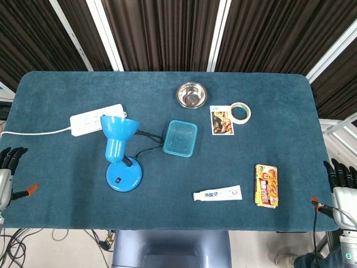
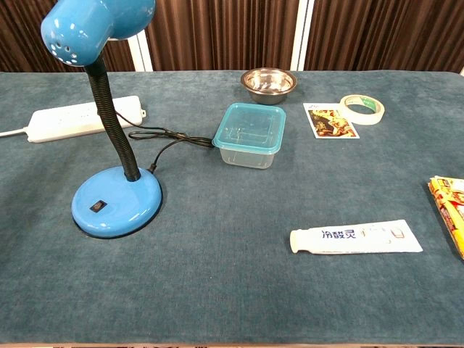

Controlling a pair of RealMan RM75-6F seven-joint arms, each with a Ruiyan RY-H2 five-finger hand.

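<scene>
Fingers of both hands apart and empty, left hand [image 1: 6, 167] nearest white power strip, right hand [image 1: 341, 184] nearest yellow snack packet [image 1: 266, 185].

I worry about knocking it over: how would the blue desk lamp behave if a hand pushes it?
The blue desk lamp probably tips rather than slides: its large shade sits high on a thin flexible neck. The round base looks wide, which may help. Its black cord could drag.

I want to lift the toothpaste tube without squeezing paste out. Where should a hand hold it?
Probably at the cap end, from above: the toothpaste tube lies flat, cap towards the lamp, and the right hand is nearer.
</scene>
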